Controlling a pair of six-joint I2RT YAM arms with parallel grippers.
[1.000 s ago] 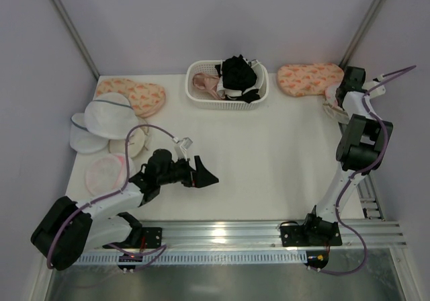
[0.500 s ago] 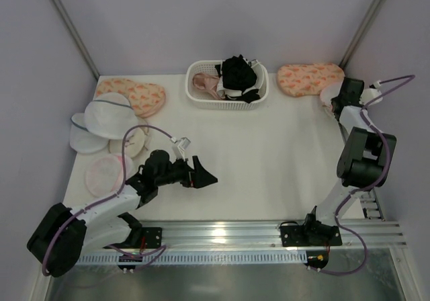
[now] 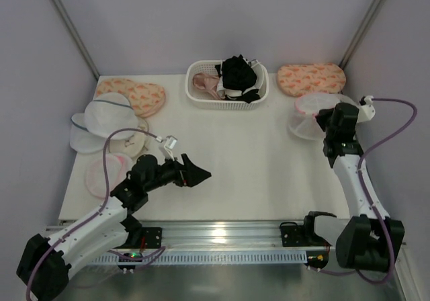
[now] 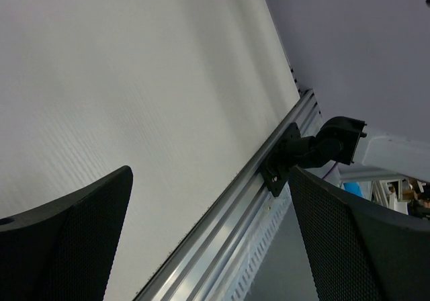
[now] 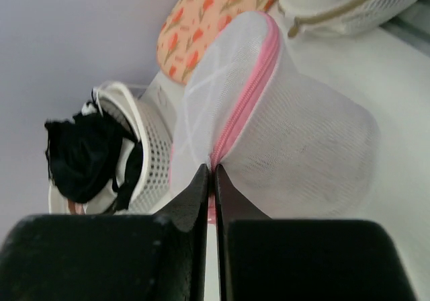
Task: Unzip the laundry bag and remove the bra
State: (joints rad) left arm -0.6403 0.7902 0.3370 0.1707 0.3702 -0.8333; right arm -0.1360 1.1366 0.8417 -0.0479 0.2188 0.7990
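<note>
- Presently the right gripper (image 5: 213, 172) has its jaws pressed together on the pink zip rim (image 5: 250, 86) of the laundry bag (image 5: 306, 140), pinching it at the end nearest the wrist camera.
- From the fingertips the zip runs up and over the white mesh dome.
- The laundry bag is at the far right of the table (image 3: 269, 153), just in front of a peach flowered pouch (image 3: 310, 78), and is held up in the air.
- The bra cannot be made out through the mesh.
- The left gripper (image 3: 199, 175) hovers over the table's near left part, its jaws spread wide with nothing between them.
- A white basket (image 3: 215, 102) at the far middle holds a black garment (image 3: 237, 72).
- A larger mesh bag (image 3: 107, 116) with a grey-blue rim lies at the left edge.
</note>
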